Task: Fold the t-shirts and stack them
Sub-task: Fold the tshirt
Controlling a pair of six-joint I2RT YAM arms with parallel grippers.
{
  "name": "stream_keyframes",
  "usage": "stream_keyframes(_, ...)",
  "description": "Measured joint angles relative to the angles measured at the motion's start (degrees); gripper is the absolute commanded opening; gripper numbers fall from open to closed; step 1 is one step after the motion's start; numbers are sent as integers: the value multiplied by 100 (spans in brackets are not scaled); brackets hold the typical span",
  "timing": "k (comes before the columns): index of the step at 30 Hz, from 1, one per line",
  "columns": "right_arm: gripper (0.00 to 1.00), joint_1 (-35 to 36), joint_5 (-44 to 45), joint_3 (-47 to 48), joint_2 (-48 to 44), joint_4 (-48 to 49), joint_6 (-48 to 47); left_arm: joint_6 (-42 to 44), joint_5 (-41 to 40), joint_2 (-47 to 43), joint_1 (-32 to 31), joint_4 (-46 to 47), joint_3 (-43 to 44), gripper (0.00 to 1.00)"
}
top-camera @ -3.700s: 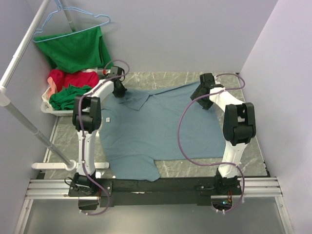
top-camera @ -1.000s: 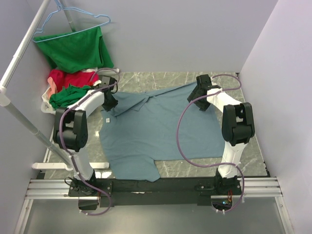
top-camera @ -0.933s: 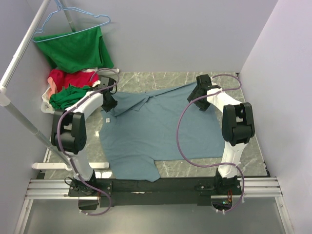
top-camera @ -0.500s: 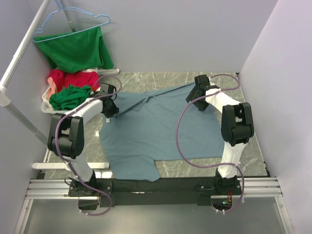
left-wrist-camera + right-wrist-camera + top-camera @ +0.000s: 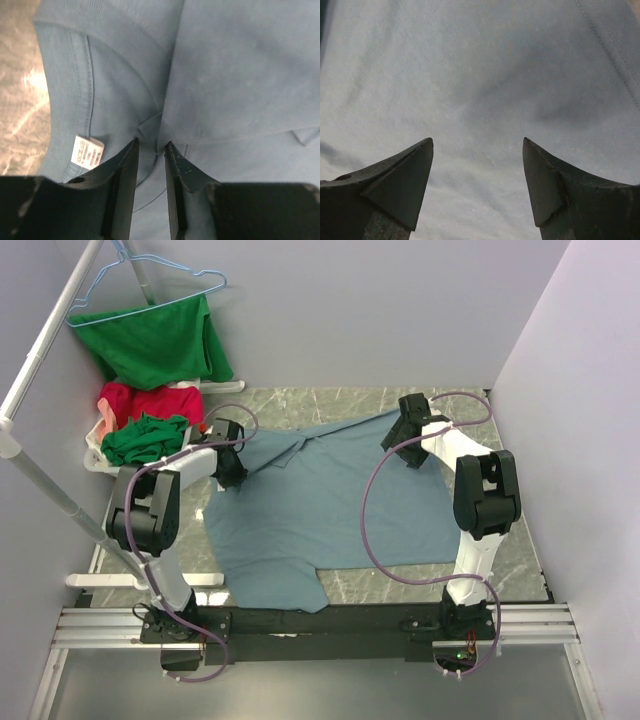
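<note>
Relation: grey-blue shirt (image 5: 320, 500) spread on table (image 5: 300, 405); we see left fingers (image 5: 122, 175) part open around fold at far-left edge, right fingers (image 5: 402, 180) wide apart over far-right corner

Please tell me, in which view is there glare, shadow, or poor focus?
Left wrist: bright glare spot on the marble table, grey-blue shirt sharp. Right wrist: its cloth looks soft, with a dark shadow patch beyond the right gripper. Top external: even light, no strong glare.
</note>
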Motion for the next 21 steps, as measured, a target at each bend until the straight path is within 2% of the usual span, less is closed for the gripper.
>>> stream_keyframes(21, 78, 2, 42, 0, 0, -13, -20, 428, -492, 350, -11, 280, 389, 33)
